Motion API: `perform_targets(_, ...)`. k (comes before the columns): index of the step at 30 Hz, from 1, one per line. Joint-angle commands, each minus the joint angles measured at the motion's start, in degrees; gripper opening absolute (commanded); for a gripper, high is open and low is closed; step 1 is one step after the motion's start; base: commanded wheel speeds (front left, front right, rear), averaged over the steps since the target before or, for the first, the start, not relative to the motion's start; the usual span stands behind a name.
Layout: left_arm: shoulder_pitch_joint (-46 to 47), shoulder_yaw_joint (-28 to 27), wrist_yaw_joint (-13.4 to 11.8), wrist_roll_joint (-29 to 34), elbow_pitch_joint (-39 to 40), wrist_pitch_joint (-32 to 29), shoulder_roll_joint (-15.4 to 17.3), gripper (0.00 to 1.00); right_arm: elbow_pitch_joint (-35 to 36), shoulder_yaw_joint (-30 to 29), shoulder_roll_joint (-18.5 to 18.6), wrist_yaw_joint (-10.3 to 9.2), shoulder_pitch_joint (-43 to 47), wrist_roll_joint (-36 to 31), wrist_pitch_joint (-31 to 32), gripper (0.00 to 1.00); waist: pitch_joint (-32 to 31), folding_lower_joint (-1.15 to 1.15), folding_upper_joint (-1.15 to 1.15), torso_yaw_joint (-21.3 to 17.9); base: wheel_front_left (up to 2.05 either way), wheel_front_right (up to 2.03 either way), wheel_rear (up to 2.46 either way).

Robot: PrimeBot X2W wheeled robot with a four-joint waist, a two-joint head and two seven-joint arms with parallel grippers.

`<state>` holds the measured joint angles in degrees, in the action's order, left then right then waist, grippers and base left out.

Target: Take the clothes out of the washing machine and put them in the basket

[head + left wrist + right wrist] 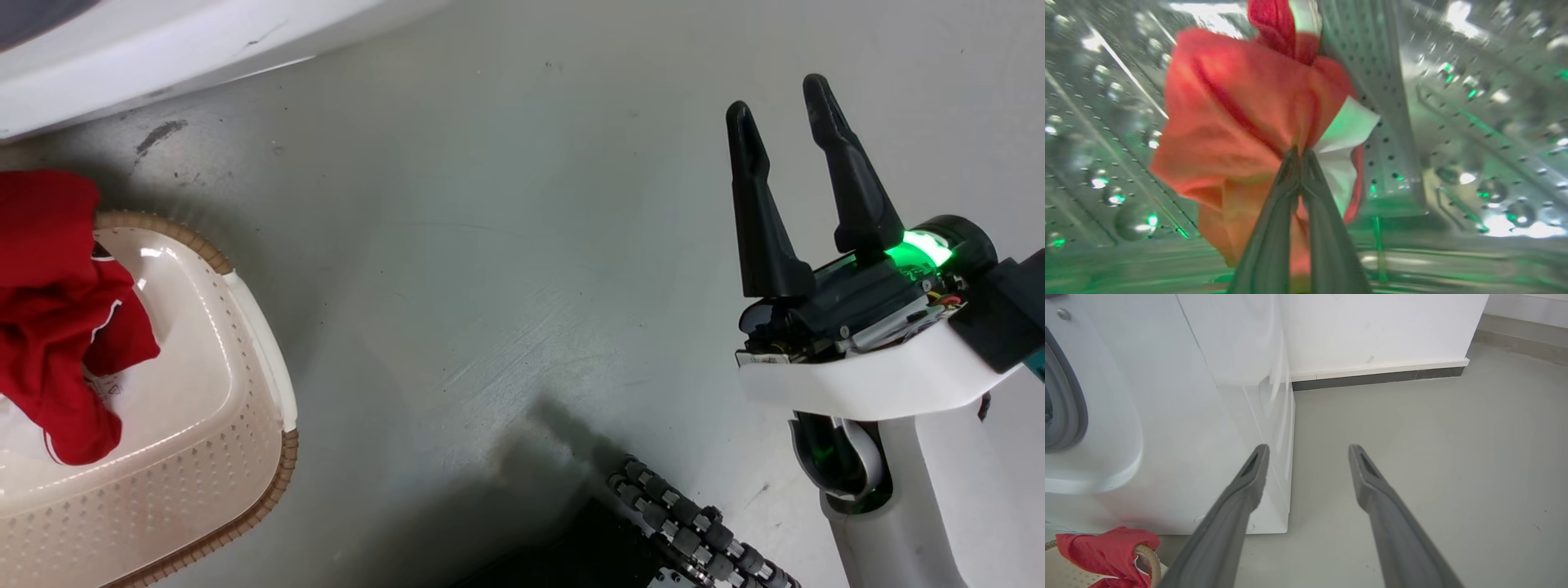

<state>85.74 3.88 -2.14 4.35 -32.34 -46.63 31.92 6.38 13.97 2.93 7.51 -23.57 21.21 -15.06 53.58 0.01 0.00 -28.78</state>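
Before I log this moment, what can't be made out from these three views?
Left wrist view: blurred red-and-white fabric garment, clamped in the left gripper, hides part of the perforated steel drum.
Head view: left and bottom edges cut the cream perforated plastic basket; a red garment draped over its rim covers part of its inside.
Right wrist view: left edge cuts the grey door ring of the white washing machine.

Head view: bright, even light; soft shadow on floor (490, 286) near centre; green lamp (918, 247) glowing behind right gripper (775, 94). Left wrist view: blurred throughout, red garment (1237, 118) smeared, green glints and white glare on drum (1474, 122). Right wrist view: sharp; washing machine (1180, 457) front washed pale, lines bowed at edges.
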Motion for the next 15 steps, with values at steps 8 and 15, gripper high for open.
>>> perform_targets(8, -5.4, 0.0, -2.1, -0.6, 9.0, 14.3, 0.6, 0.00, -0.7, -0.5, -0.1, -0.04, -0.9, -0.9, -0.2, 1.00, -3.1, -0.01, 0.00, 1.7, 0.00, 0.00, 0.00)
perform_targets(15, -16.6, -1.5, -3.8, -5.9, 8.0, 36.4, -3.7, 0.00, -2.8, -3.7, 0.0, -0.04, 1.8, -4.7, -0.2, 1.00, -13.2, -0.01, 0.00, 6.4, 0.00, 0.00, 0.00)
